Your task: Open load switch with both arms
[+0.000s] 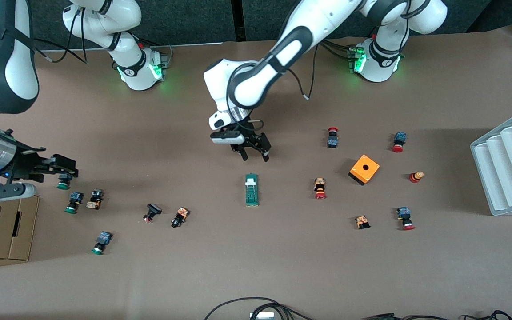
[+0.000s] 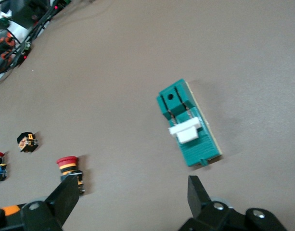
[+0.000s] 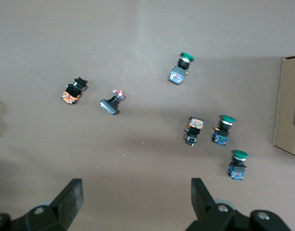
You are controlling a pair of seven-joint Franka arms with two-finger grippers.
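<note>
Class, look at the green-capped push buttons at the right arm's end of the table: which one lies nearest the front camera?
The green-capped push button lying alone, lowest in the front view; the other green-capped ones sit farther back.

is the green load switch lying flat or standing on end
Lying flat. The load switch rests lengthwise on the table with its white tab facing up, and neither hand touches it.

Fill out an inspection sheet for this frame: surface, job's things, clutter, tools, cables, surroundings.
Surface: brown table.
Job's things: load switch flat at mid-table, untouched.
Clutter: red-capped push buttons and orange cube toward left arm's end; green-capped push buttons toward right arm's.
Tools: left tool open above table beside switch; right tool open over green-capped buttons.
Cables: black cables at table's near edge.
Surroundings: white ribbed tray, cardboard box.
</note>
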